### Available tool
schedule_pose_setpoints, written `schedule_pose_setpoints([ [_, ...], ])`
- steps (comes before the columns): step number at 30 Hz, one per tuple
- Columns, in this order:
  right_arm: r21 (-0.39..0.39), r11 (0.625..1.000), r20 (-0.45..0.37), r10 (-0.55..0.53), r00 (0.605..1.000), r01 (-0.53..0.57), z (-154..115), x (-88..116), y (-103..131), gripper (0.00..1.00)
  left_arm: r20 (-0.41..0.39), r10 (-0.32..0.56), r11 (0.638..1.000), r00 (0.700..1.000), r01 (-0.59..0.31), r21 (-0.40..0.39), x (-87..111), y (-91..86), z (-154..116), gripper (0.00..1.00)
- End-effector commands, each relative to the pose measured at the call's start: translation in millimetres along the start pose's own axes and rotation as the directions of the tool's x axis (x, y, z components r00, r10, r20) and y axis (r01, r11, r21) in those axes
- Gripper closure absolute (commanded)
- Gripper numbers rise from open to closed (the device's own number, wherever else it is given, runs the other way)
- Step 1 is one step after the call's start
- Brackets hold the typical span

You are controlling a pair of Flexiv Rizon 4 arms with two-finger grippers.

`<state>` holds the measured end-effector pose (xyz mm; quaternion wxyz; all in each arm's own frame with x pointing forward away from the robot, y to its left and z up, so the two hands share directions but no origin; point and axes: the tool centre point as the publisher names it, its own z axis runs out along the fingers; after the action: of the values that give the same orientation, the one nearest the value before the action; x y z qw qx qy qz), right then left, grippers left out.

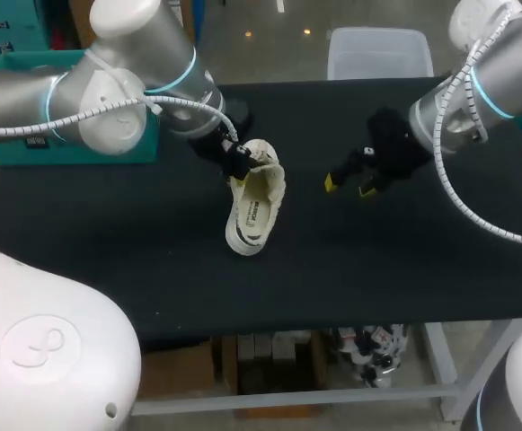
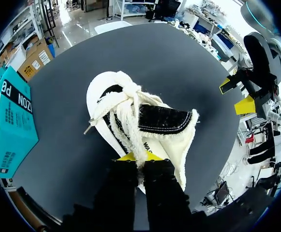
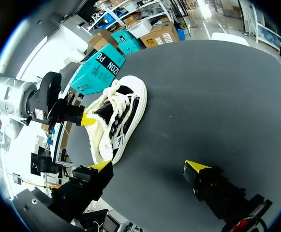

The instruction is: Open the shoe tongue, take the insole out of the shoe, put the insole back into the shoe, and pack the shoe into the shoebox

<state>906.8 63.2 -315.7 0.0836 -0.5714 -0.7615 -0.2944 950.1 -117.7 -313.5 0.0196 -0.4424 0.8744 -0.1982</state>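
Both fingers of our left gripper (image 2: 138,158) pinch the white shoe (image 1: 256,205) on the table (image 1: 108,260), their yellow tips mostly buried under laces (image 2: 125,96); the insole we can make out. At its three o'clock our right gripper (image 1: 349,186) hangs spread, empty. At ten o'clock, our left arm (image 1: 108,99) half-hides the teal shoebox (image 1: 9,154).

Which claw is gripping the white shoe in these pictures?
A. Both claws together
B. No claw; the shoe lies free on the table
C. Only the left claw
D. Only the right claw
C: the left claw is closed on the upper part of the shoe by its laces, while the right claw stands open above the table, apart from the shoe.
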Motion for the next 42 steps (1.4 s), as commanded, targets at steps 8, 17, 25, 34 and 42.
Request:
schedule_pose_setpoints([
  [8,-0.288,0.948,0.164,-0.088,0.983,0.133,-1.7,24.2,-14.8,0.00,-0.083,0.037,0.999,0.996,-0.035,0.028,-11.7,-5.1,-37.3,1.00],
  [17,-0.381,0.871,0.104,-0.294,0.950,0.311,2.3,13.3,-12.3,0.00,-0.091,0.057,0.996,0.994,-0.050,0.069,-13.2,-20.1,-80.2,1.00],
  [25,-0.195,0.881,-0.046,-0.446,0.894,0.430,0.1,-4.7,8.2,0.00,-0.050,0.056,0.993,0.997,-0.050,0.104,-11.6,-21.3,-111.8,1.00],
  [34,-0.219,0.812,-0.080,-0.568,0.819,0.541,-6.8,-15.8,16.8,0.00,-0.034,0.052,0.987,0.998,-0.046,0.153,-18.2,-6.9,-144.5,1.00],
  [42,-0.330,0.742,-0.057,-0.633,0.772,0.584,0.3,-17.4,18.3,0.00,-0.083,0.163,0.977,0.983,-0.149,0.151,-46.0,-8.1,-162.3,1.00],
])
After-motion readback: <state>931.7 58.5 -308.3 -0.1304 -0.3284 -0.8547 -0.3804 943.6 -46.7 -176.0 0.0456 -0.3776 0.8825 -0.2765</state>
